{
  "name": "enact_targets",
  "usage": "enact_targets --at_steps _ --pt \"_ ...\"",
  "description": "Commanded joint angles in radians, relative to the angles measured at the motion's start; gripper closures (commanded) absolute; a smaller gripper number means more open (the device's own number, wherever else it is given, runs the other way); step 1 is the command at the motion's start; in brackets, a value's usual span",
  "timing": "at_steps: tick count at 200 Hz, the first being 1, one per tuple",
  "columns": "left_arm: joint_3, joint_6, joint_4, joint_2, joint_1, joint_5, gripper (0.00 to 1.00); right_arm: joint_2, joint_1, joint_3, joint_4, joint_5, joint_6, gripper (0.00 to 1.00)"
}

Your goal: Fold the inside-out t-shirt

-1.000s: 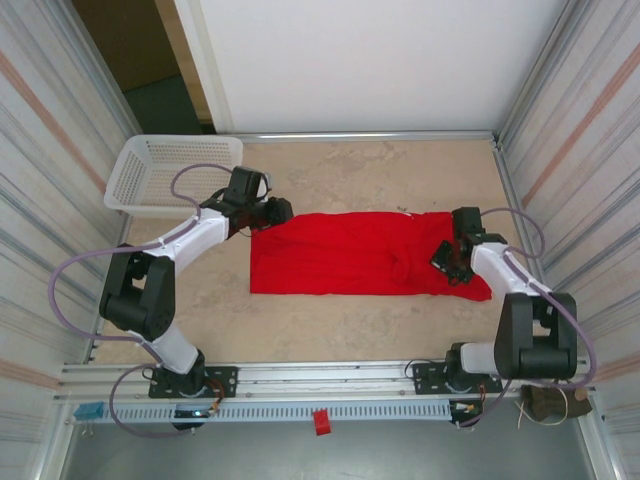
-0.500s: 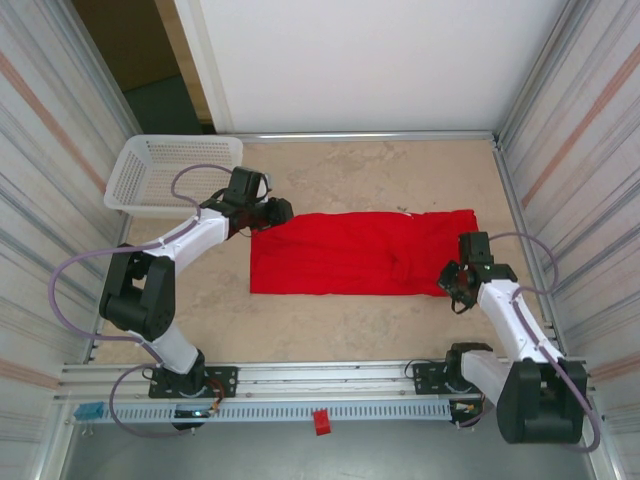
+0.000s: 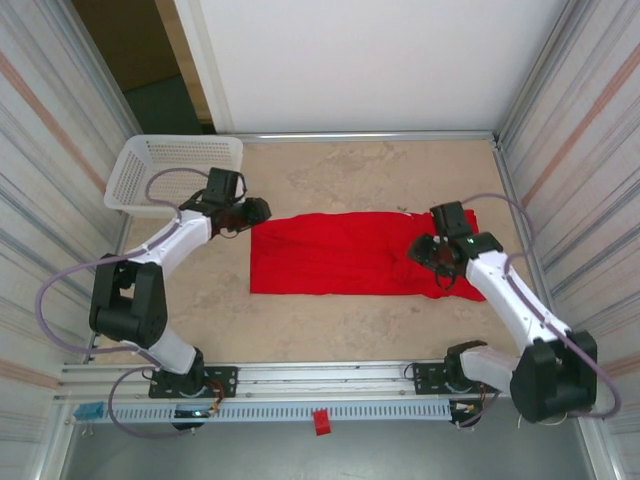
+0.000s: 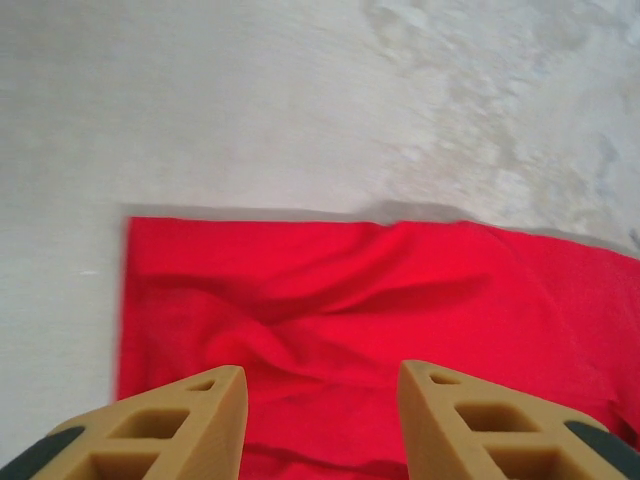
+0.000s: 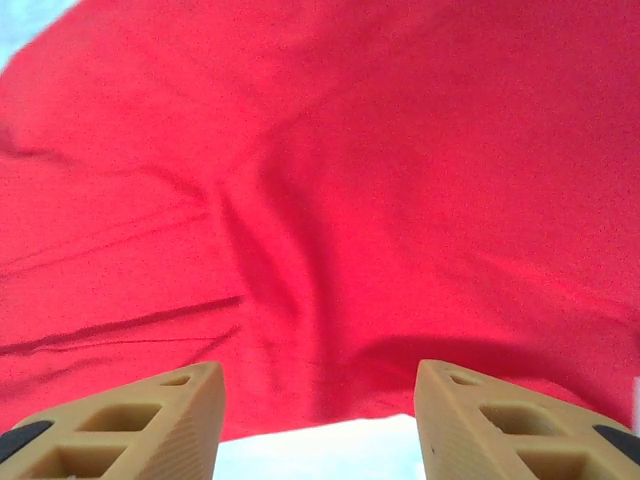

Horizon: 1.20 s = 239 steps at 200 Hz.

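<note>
The inside-out t-shirt (image 3: 340, 255) lies flat on the table as a long red strip, with soft creases near its right end. My left gripper (image 3: 258, 211) hovers at the shirt's far left corner. In the left wrist view its jaws (image 4: 322, 400) are open, with only red cloth (image 4: 380, 300) below them. My right gripper (image 3: 422, 250) hangs over the shirt's right part. In the right wrist view it (image 5: 318, 400) is open and empty above wrinkled fabric (image 5: 350, 150), with the cloth's edge just ahead of the fingertips.
A white mesh basket (image 3: 150, 170) stands at the far left corner, just behind the left arm. Ribbed metal walls close in both sides, and a rail (image 3: 330, 380) runs along the near edge. Bare beige tabletop (image 3: 350, 170) surrounds the shirt.
The right gripper opened and rose over the shirt's right part. The left gripper drew back leftward off the cloth's corner.
</note>
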Motion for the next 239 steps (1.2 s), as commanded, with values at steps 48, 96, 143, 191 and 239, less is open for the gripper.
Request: enact_targets --at_steps 48,96,143,191,239 --pt "0.132 0.123 -0.126 0.173 0.028 -0.048 0.57 0.377 0.071 0.152 0.165 -0.095 -0.045 0.49" --pt "0.118 0.079 -0.076 0.222 0.028 -0.033 0.57 0.396 0.098 0.086 0.226 -0.113 -0.003 0.49" --pt "0.1 0.05 -0.04 0.252 0.01 -0.017 0.57 0.347 0.151 0.063 0.223 -0.126 0.018 0.5" --pt "0.077 0.015 0.004 0.275 -0.001 -0.003 0.62 0.336 0.206 0.012 0.27 -0.144 0.082 0.5" --pt "0.014 -0.017 0.013 0.189 -0.007 -0.091 0.61 0.343 0.218 -0.035 0.302 -0.14 0.115 0.51"
